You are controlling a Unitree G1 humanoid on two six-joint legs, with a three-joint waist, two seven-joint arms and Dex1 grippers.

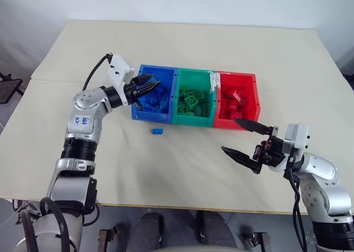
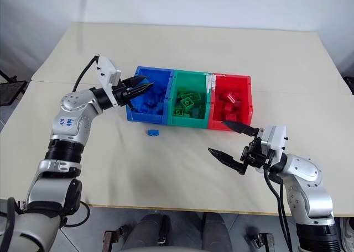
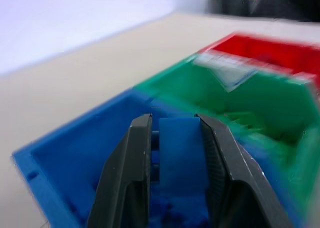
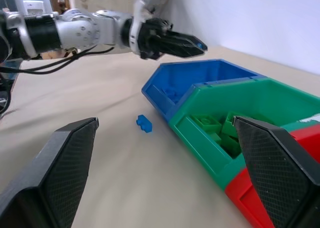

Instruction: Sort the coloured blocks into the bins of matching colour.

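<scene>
— What did you see on the surface (image 1: 182, 47) from where you sat?

— I saw three bins joined in a row. The blue bin (image 1: 145, 113) was on the left, the green bin (image 1: 182, 118) was in the middle, and the red bin (image 1: 251, 100) was on the right. Each one had bricks of its own colour inside.

— Where was the left tool?

— My left tool (image 1: 149, 88) was up over the blue bin, pointing across it. Its fingers (image 3: 132, 173) were pinched close on a small blue block (image 3: 181, 153). I could see the block squeezed between them in the left wrist view. That view was blurry, so I think the block sat upright, but I was not sure.

— And the right one?

— My right tool (image 1: 239, 136) was held above the surface, in front of the red bin. Its two black fingers (image 4: 60, 168) were spread very wide. There was nothing between them.

— Were any blocks outside the bins?

— Yes. One more blue brick (image 1: 158, 131) lay on the surface, just in front of the blue bin. Nothing was touching it. It was well apart from my right tool.
</scene>
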